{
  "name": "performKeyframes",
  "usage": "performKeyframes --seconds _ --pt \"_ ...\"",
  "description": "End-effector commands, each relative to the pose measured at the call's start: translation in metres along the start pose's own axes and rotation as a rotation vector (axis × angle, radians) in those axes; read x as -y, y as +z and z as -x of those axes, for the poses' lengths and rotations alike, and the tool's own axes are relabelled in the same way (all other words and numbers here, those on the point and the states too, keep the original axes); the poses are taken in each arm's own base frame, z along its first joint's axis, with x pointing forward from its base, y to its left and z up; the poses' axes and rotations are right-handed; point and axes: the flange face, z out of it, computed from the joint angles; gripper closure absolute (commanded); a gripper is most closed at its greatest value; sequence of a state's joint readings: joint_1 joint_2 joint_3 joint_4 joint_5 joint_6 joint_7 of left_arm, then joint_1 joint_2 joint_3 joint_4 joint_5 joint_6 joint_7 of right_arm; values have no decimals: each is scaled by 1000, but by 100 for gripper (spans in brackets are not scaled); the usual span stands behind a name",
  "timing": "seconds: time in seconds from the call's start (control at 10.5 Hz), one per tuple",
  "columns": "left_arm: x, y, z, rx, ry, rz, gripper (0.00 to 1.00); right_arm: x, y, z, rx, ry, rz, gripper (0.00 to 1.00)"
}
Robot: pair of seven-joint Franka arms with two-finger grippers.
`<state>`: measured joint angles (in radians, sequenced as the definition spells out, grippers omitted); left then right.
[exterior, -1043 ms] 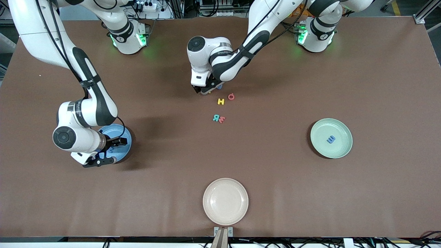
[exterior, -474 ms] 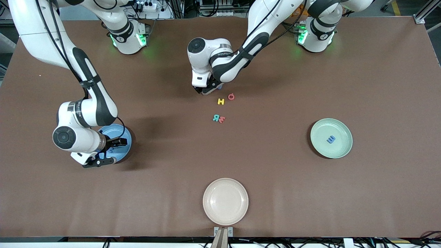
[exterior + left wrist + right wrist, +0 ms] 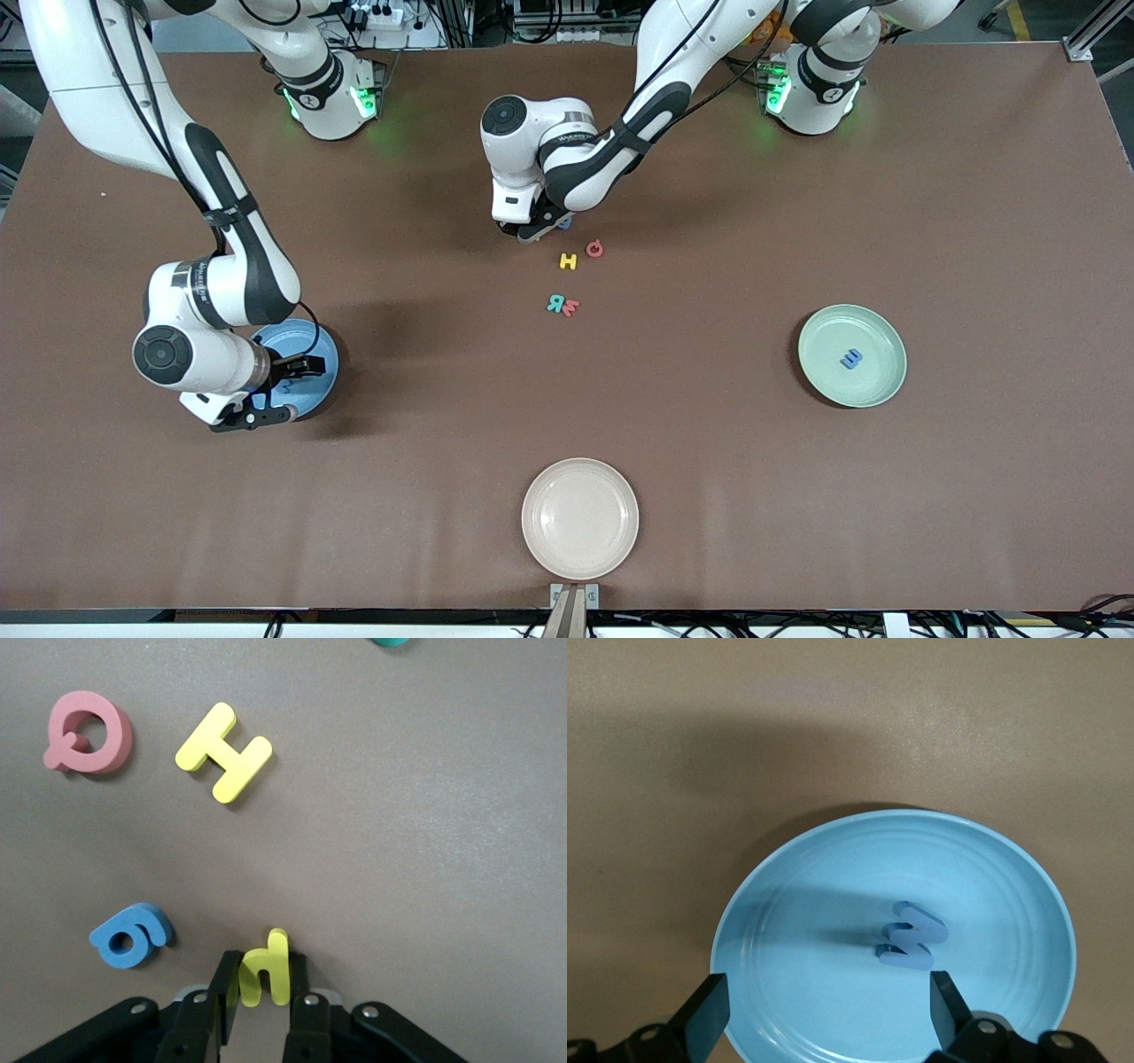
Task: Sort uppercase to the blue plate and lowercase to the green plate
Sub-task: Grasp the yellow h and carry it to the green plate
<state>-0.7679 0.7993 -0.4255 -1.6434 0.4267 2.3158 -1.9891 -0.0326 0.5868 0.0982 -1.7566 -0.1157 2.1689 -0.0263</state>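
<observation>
- Front view, left gripper (image 3: 532,232): down at the bench near the middle of the edge where the arms' bases stood, its fingers hidden under the wrist; a blue g (image 3: 564,223) showed just beside it.
- Front view, right gripper (image 3: 285,390): spread wide over the blue plate (image 3: 321,341), which lay toward the right arm's end of the bench.
- Front view, loose letters: red Q (image 3: 594,249) and yellow H (image 3: 568,261) side by side near the bench's centre; teal R (image 3: 555,304) touching a red m-like letter (image 3: 571,307), nearer the camera.
- Front view, plates: green plate (image 3: 877,390) toward the left arm's end, holding a blue m (image 3: 850,359); cream plate (image 3: 579,518) at the middle of the camera-side edge.
- Left wrist view: fingers (image 3: 223,983) clamped on the yellow h (image 3: 266,969), lying flat on the bench; g, H and Q lay flat apart from it.
- Right wrist view: both fingertips (image 3: 707,1017) stood well apart above the blue plate; a blue M (image 3: 912,935) lay inside it, near the middle.
</observation>
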Motion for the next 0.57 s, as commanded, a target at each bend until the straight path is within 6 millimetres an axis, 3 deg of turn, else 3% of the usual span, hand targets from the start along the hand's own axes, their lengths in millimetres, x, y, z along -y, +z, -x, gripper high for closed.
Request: performKeyframes --seconds 0.0,0.19,0.47 --pt "-6 -5 -5 -23 3 25 100 -1 2 -1 -7 9 -18 0" --pt "-22 -63 -50 -55 16 97 100 0 2 -1 -5 7 -18 0" --pt "-16 -141 -133 -112 128 83 100 6 2 -1 -4 13 -17 0"
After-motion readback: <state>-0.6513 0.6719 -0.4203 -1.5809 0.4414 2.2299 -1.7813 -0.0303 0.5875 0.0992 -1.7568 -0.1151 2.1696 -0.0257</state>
